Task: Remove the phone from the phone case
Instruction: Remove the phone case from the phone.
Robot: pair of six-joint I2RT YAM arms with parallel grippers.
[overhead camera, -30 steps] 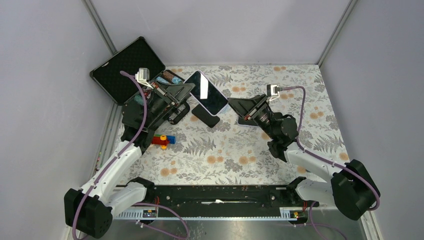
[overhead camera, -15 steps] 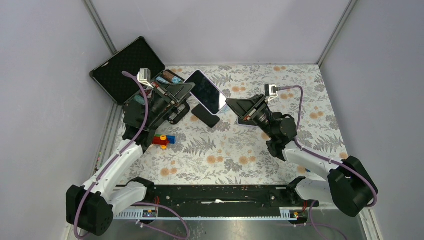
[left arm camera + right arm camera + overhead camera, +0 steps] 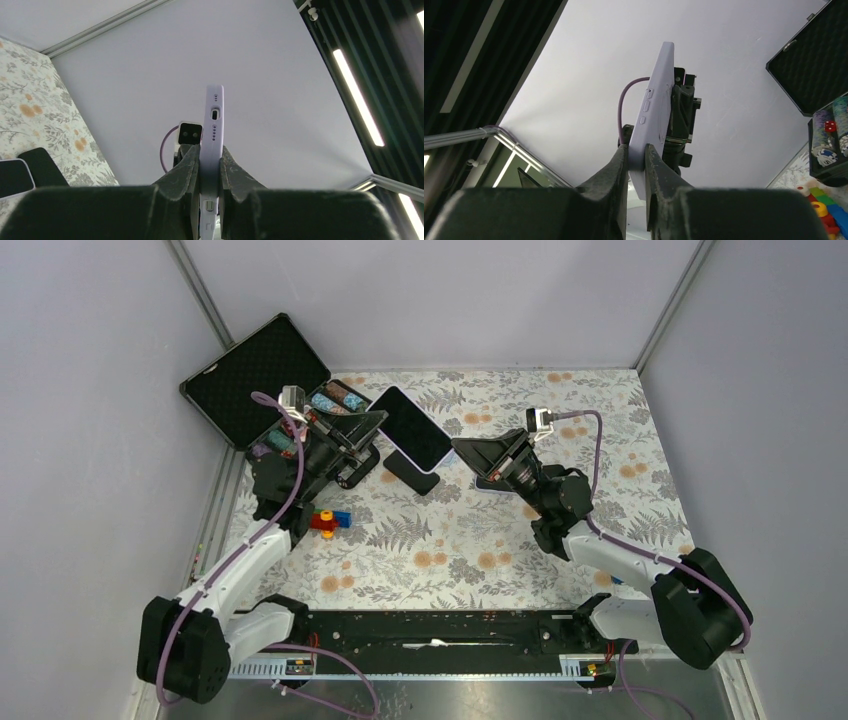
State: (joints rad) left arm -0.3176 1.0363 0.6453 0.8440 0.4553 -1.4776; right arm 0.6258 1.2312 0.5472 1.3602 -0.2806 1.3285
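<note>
The phone [image 3: 413, 427], dark screen up, sits in a lilac phone case [image 3: 214, 125] and is held in the air above the back of the table. My left gripper [image 3: 378, 420] is shut on the case's left end; the left wrist view shows both pads pressed on the case's edge at the gripper [image 3: 211, 155]. My right gripper [image 3: 458, 447] comes in from the right. In the right wrist view its fingers pinch a lower corner of the case [image 3: 656, 115] at the gripper [image 3: 637, 150].
A black slab [image 3: 412, 472] lies on the floral table under the held phone. A white-rimmed device [image 3: 488, 481] lies beneath the right gripper. An open black foam-lined box [image 3: 255, 375] with coloured items stands at the back left. Toy bricks [image 3: 328, 521] lie beside the left arm.
The right gripper's jaws have narrowed onto the case's corner. The phone and left gripper shifted slightly left and down.
</note>
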